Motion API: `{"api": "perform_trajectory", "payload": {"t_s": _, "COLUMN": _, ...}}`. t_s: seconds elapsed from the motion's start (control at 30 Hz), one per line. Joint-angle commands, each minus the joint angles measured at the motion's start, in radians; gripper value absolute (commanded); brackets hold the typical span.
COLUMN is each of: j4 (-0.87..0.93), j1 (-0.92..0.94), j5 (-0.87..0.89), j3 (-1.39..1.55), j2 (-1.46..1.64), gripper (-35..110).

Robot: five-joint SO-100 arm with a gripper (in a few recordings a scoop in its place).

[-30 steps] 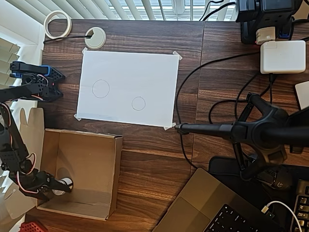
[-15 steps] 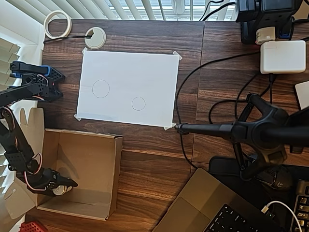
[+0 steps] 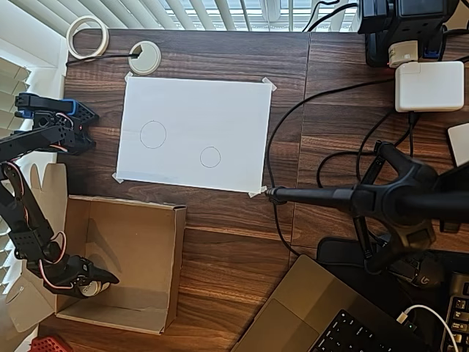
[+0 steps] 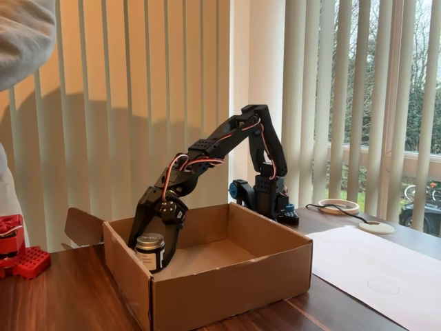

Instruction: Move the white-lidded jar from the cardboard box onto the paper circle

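The white-lidded jar (image 4: 150, 251) stands upright in the near left corner of the cardboard box (image 4: 227, 283). My gripper (image 4: 149, 254) reaches down into the box, one finger on each side of the jar, closing on it. From overhead the gripper (image 3: 95, 284) covers most of the jar (image 3: 89, 289), which sits by the left wall of the box (image 3: 146, 249). The paper circle (image 3: 210, 157) lies bare on the white sheet (image 3: 220, 110), well up and right of the box. In the fixed view the paper circle (image 4: 382, 283) shows faintly at the right.
A larger drawn circle (image 3: 152, 135) is on the same sheet. A tape roll (image 3: 88, 36) and a white grommet (image 3: 144, 57) lie above it. A black camera stand (image 3: 344, 196), cables, a charger (image 3: 429, 86) and a laptop (image 3: 322, 315) crowd the right side.
The gripper has slid over the jar inside the box. A second ago the white lid showed beside the fingertips; now the fingers cover most of it.
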Motion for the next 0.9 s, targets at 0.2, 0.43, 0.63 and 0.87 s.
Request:
{"api": "perform_trajectory", "payload": {"t_s": 0.2, "j4": -0.015, "j1": 0.012, "j5": -0.029, "j3": 0.023, "j2": 0.069, "gripper": 37}}
{"api": "perform_trajectory", "payload": {"t_s": 0.43, "j4": -0.015, "j1": 0.011, "j5": -0.035, "j3": 0.032, "j2": 0.074, "gripper": 31}}
{"api": "perform_trajectory", "payload": {"t_s": 0.63, "j4": -0.015, "j1": 0.008, "j5": -0.023, "j3": 0.026, "j2": 0.075, "gripper": 15}}
{"api": "perform_trajectory", "payload": {"t_s": 0.87, "j4": -0.014, "j1": -0.012, "j5": 0.031, "j3": 0.002, "j2": 0.120, "gripper": 5}}
